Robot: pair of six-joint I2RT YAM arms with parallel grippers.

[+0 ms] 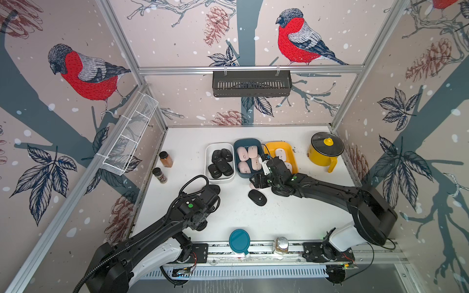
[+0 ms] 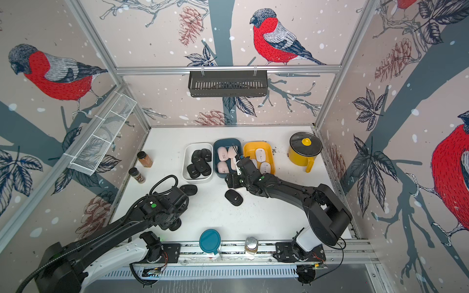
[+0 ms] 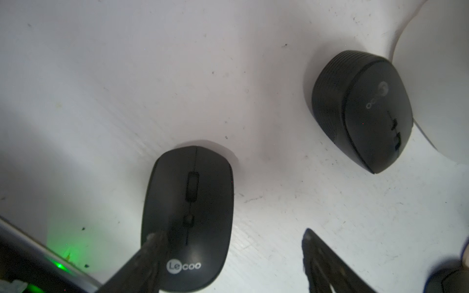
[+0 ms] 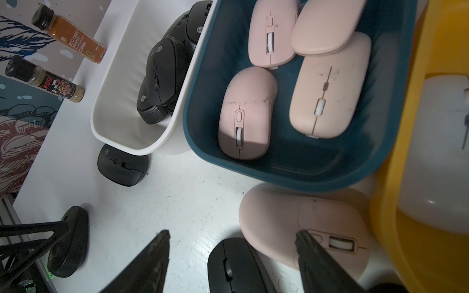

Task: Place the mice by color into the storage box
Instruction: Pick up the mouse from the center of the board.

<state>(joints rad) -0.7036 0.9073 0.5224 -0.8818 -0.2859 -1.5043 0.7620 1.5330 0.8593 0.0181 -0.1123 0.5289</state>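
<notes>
On scuffed white tabletop (image 1: 291, 218): loose matte black oval mouse (image 1: 257, 197).
Walls: aluminium-framed bird-and-pinecone printed panels (image 1: 177, 38).
Left gripper (image 3: 230, 234): jaws wide apart.
Right gripper (image 4: 232, 232): jaws wide apart.

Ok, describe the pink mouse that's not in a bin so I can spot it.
Find the blue bin, the middle of three on the table. Just outside its near wall lies one pink mouse, beneath the right gripper. It's the only pink one outside a bin; loose neighbours are black.

Three bins (image 4: 119, 76), four loose black mice (image 1: 257, 197), one loose pink mouse (image 4: 291, 215), one pot (image 1: 321, 157).
</notes>
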